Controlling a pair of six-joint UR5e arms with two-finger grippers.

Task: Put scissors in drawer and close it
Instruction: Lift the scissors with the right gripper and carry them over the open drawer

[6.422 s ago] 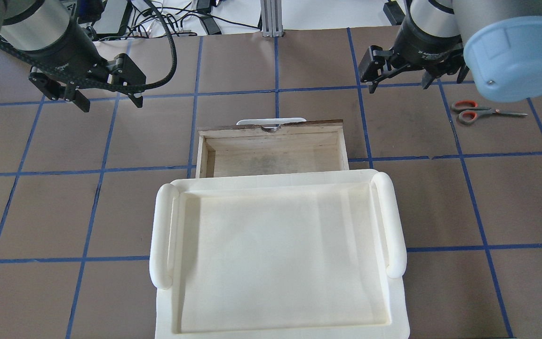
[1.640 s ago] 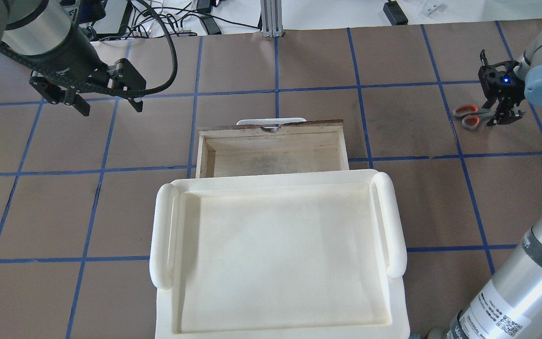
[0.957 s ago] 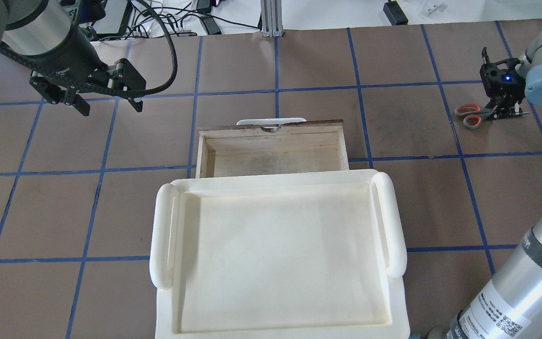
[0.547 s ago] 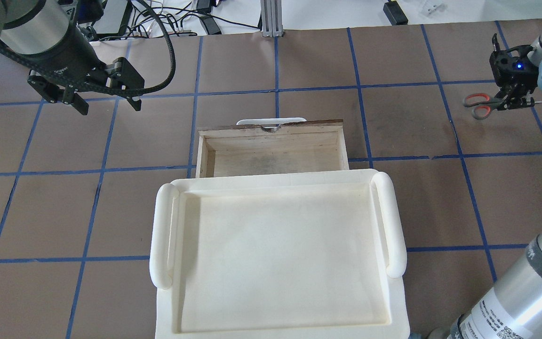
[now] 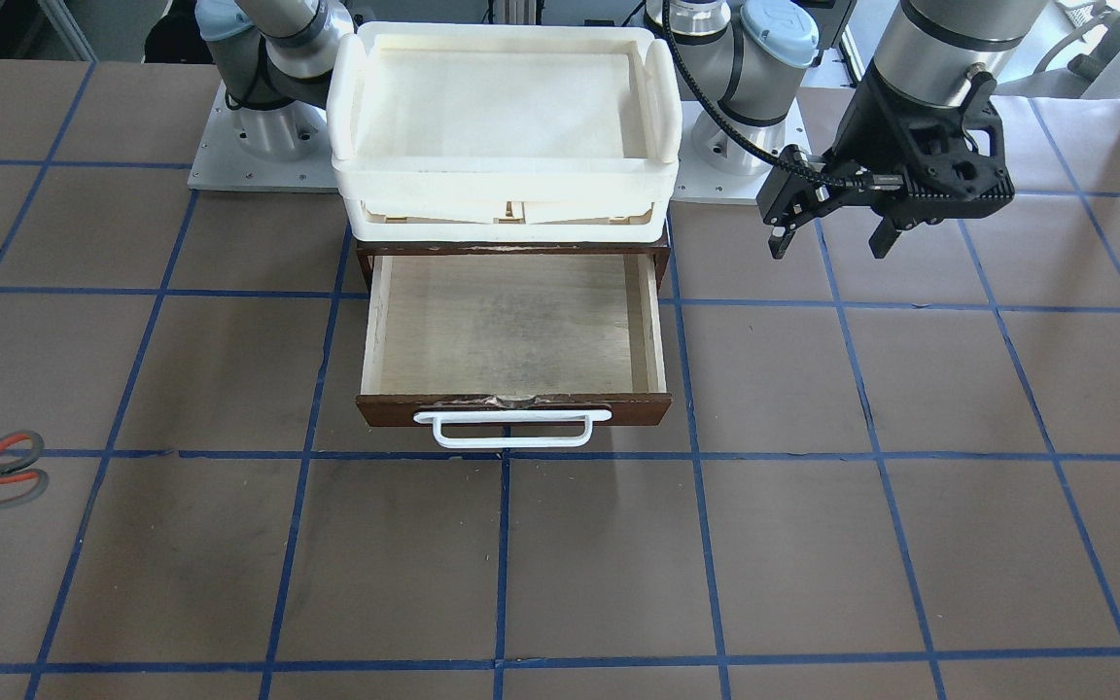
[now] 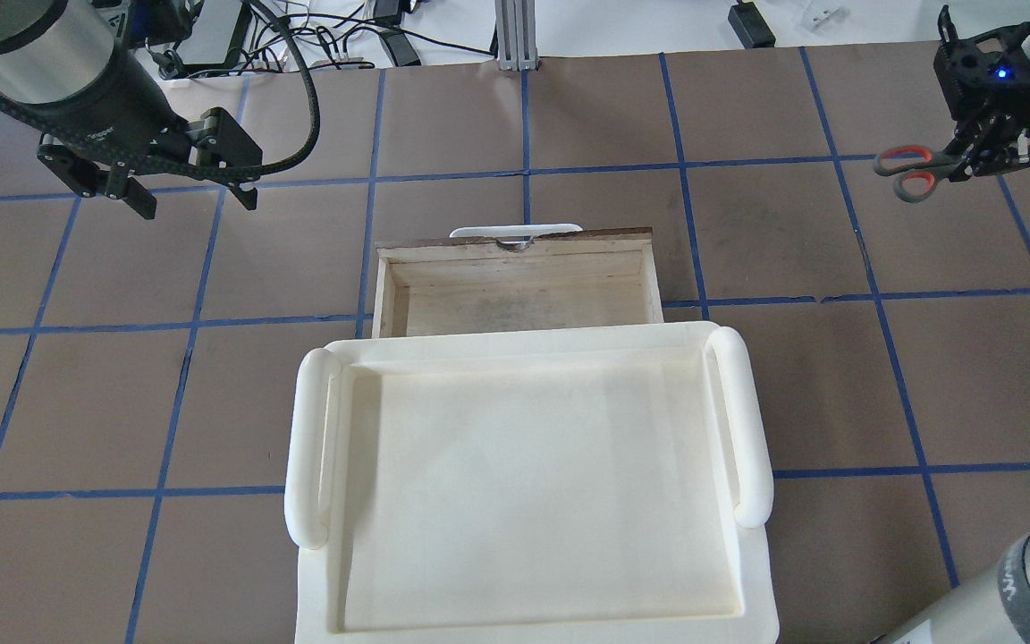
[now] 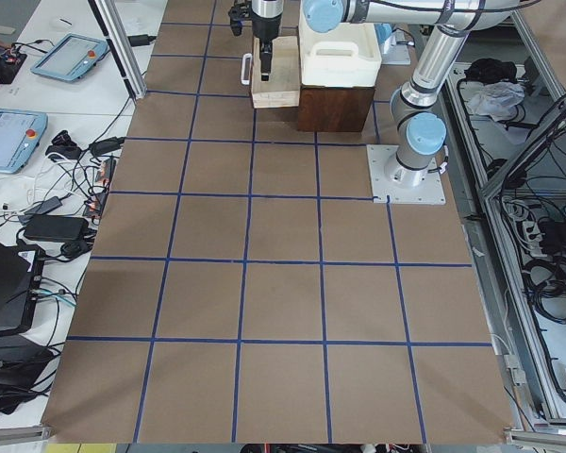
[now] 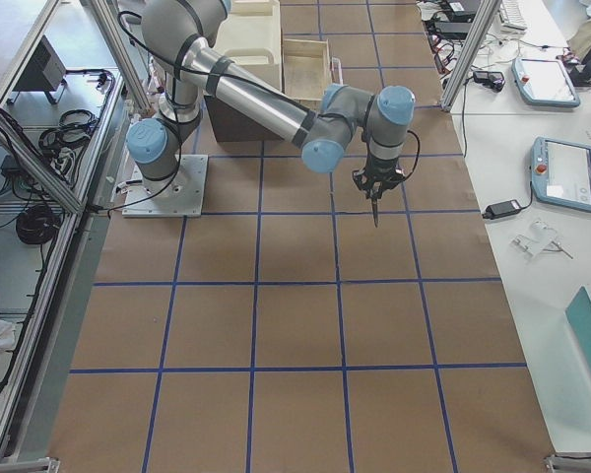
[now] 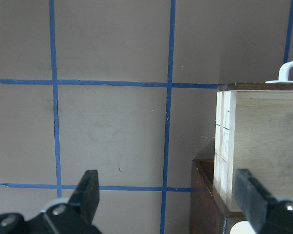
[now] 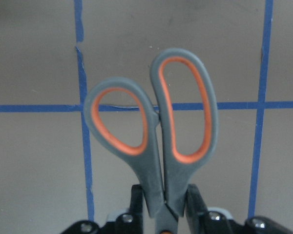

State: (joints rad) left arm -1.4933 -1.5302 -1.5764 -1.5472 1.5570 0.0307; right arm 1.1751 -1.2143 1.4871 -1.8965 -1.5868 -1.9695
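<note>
Right wrist-mounted view: the scissors (image 10: 154,122) are clamped below the handles by the right gripper (image 10: 163,202) and held at the overhead frame's upper right, well apart from the open drawer (image 6: 515,304) at centre. Gripped so narrowly, they could be swivelled or dropped in transit. The blades are hidden behind the fingers; the left gripper (image 6: 195,201) is spread empty.

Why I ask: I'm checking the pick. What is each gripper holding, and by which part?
The right gripper pinches the scissors where the handles narrow, just past the loops. The left gripper is open, holding nothing.
</note>
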